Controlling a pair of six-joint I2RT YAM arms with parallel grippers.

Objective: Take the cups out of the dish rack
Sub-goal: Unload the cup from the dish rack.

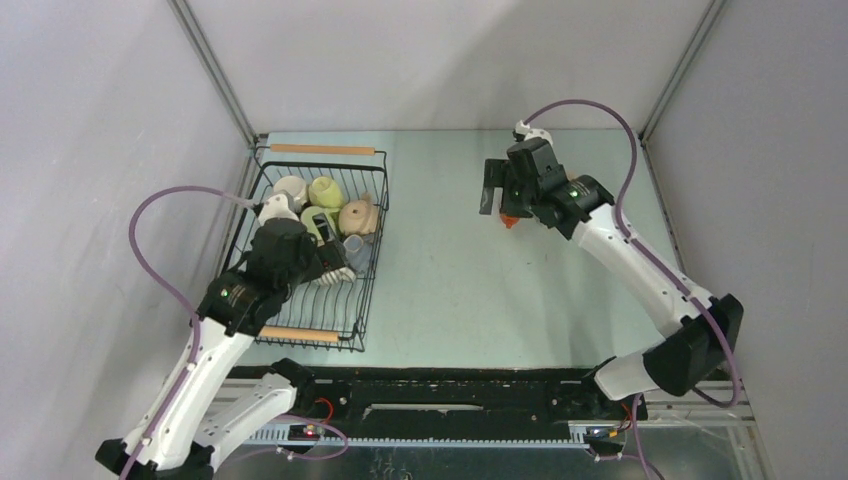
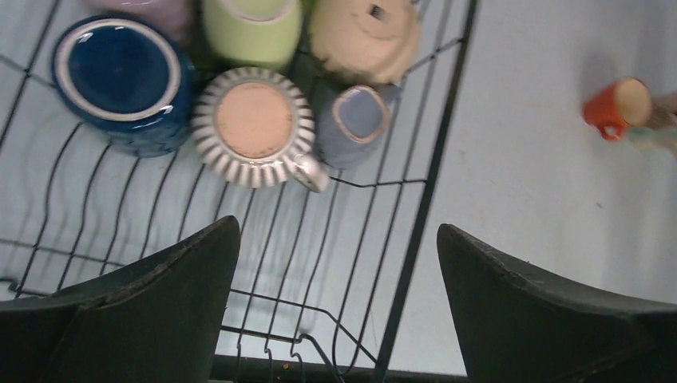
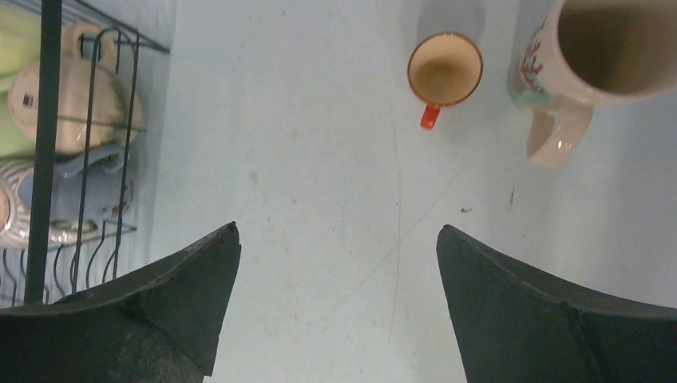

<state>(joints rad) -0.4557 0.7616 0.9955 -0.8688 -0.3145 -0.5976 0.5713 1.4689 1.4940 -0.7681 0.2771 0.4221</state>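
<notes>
The left gripper [image 2: 338, 227] hangs released and empty over the dish rack [image 2: 421, 199]; the cups [image 2: 255, 126] cluster at the rack's 12 o'clock end. The right gripper [image 3: 335, 227] is released and empty; an orange cup [image 3: 445, 70] and a white mug [image 3: 595, 48] stand at its 1 o'clock.

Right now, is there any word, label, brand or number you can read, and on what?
None readable.
Small dark sticker on the base of the tan cup: too small to read.
Red print on the white mug: a branch pattern, no letters.
</notes>
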